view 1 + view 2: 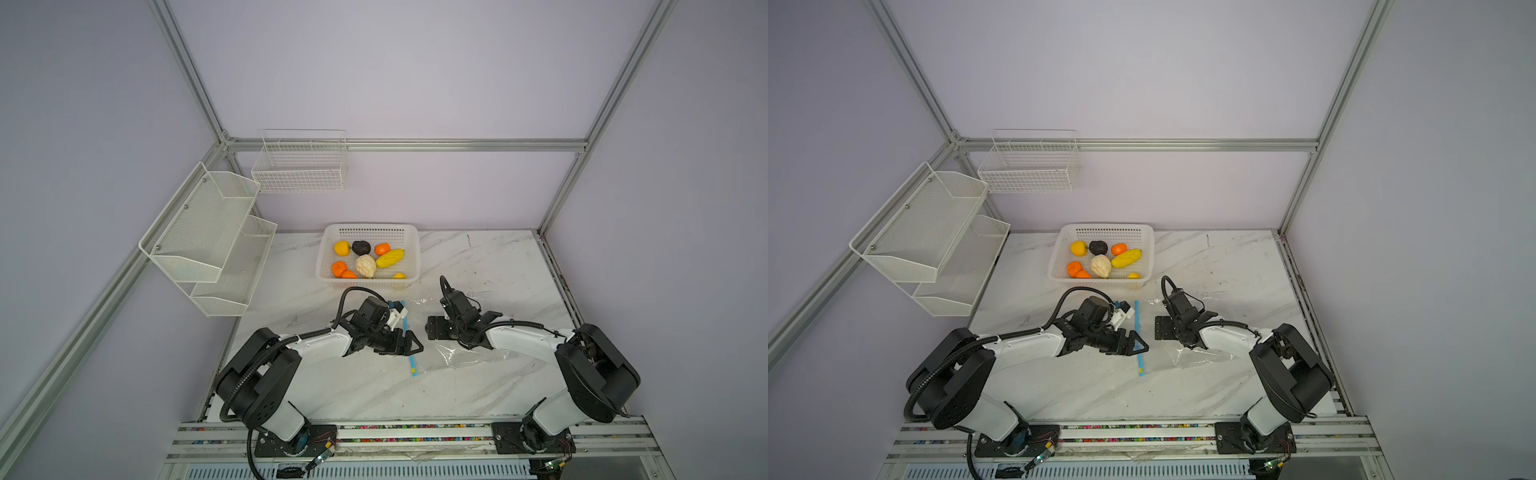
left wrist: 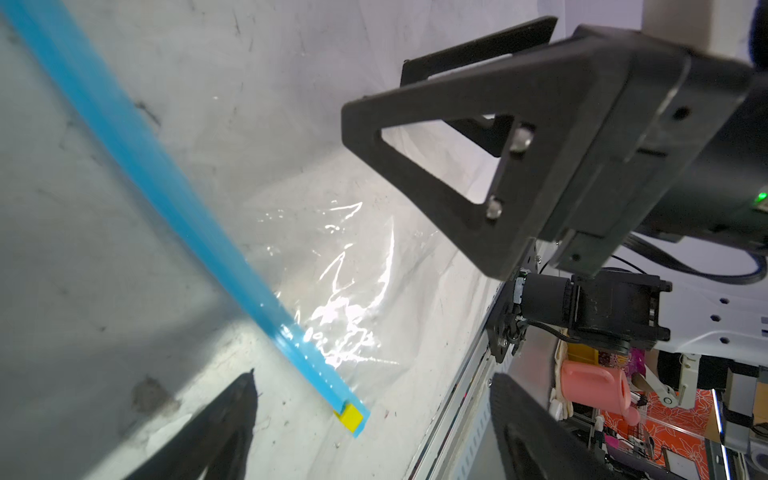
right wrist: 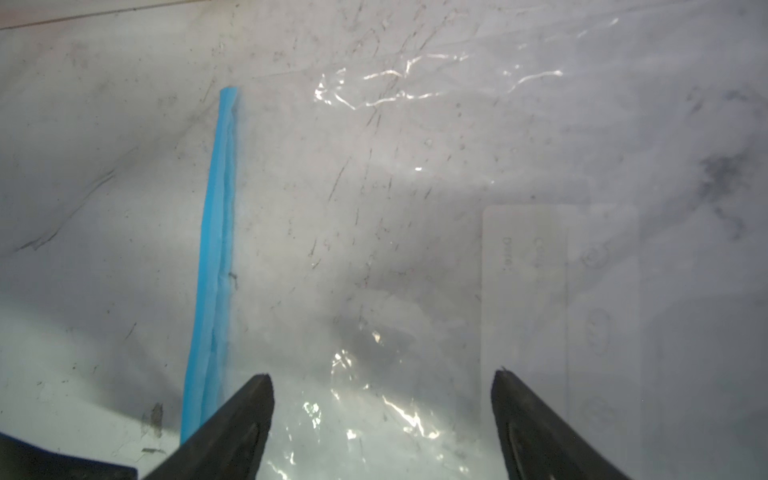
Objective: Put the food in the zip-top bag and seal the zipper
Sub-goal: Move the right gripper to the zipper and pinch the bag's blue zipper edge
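The zip-top bag (image 1: 469, 353) lies flat on the marble table (image 1: 374, 395), centre-right in both top views. Its blue zipper (image 1: 412, 362) runs along its left edge, with the yellow slider (image 2: 350, 417) at the lower end. The food (image 1: 365, 266) sits in the white basket (image 1: 370, 227) above. The left gripper (image 2: 297, 245) is spread wide over the zipper and the right gripper (image 3: 381, 374) wide over the bag; neither holds anything.

Robot lab test cell: an aluminium extrusion frame (image 1: 407, 145) with plain pale panels (image 1: 415, 75) boxes in a marble-print surface (image 1: 478, 257). Left arm (image 1: 316, 345) and right arm (image 1: 523, 336) are bolted to a slotted rail (image 1: 415, 434) at the surface's near edge, with bare wires and a circuit board (image 1: 321, 456) by their bases. A mesh shelf (image 1: 208, 232) and wire basket (image 1: 299, 166) hang on panels left of and behind the surface, and the left wrist view shows a cluttered room with a pink watering can (image 2: 594, 384) beyond the surface's edge.
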You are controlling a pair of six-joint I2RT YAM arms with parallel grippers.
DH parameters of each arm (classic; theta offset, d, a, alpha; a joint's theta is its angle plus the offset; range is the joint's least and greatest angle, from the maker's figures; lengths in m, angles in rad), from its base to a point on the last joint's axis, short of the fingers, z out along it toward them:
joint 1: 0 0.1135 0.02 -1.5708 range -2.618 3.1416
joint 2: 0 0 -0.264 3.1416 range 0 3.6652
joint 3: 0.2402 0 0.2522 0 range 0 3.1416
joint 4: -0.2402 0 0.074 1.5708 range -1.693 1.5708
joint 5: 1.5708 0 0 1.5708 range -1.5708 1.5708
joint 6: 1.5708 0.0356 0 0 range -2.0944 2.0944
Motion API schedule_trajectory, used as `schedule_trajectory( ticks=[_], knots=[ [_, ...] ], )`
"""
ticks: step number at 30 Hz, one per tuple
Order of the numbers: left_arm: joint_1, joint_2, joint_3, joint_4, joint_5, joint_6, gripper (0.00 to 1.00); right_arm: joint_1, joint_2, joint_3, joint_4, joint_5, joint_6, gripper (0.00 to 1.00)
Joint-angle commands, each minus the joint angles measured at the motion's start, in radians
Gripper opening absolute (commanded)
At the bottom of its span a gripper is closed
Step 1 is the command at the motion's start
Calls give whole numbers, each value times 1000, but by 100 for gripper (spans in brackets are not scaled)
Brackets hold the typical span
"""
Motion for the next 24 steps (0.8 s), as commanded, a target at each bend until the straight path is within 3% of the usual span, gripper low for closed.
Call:
schedule_trajectory(
  ticks=[1,7,11,18,24],
  knots=[
    [49,-60,-73,65,-3,-25,87,18,-28,44,-80,23,29,80],
    [163,-101,-111,18,-55,-57,85,111,30,178,-217,154,108,68],
    [240,-143,-108,-2,-50,-76,84,210,123,290,-292,226,148,66],
    [291,-146,-87,-28,-46,-66,85,296,323,510,-440,343,144,70],
    [304,-147,-109,-13,-46,-67,85,314,416,561,-503,396,144,72]
  ],
)
